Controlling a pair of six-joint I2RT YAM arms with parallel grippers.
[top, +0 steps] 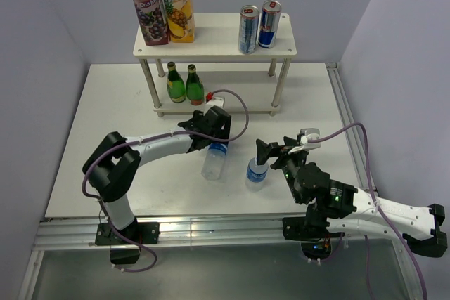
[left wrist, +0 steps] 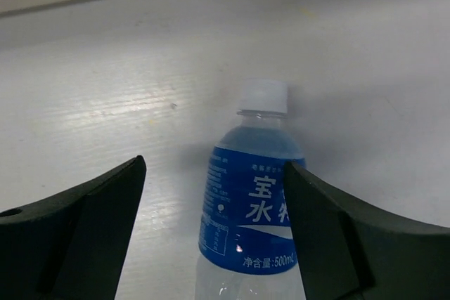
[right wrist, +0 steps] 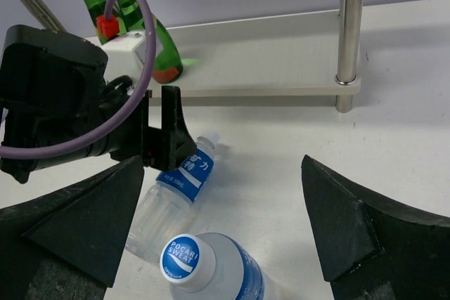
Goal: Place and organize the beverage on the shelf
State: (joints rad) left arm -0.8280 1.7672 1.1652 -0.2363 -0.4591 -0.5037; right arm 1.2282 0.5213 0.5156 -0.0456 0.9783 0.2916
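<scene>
The white two-tier shelf (top: 218, 46) stands at the back. A clear water bottle with a blue label (top: 213, 161) lies on its side on the table. My left gripper (top: 213, 141) is open and straddles its neck end; in the left wrist view the bottle (left wrist: 249, 209) lies between the fingers, close to the right finger (left wrist: 351, 237). A second blue-label bottle (top: 256, 172) stands upright. My right gripper (top: 275, 149) is open just behind it; its cap (right wrist: 188, 258) shows low between the fingers (right wrist: 344, 223) in the right wrist view, with the lying bottle (right wrist: 176, 187) beyond.
Two juice cartons (top: 160, 1) stand on the top board's left, two cans (top: 258, 26) on its right. Two green bottles (top: 184, 83) stand on the lower board's left. A shelf post (right wrist: 349, 33) shows in the right wrist view. Walls close in on both sides.
</scene>
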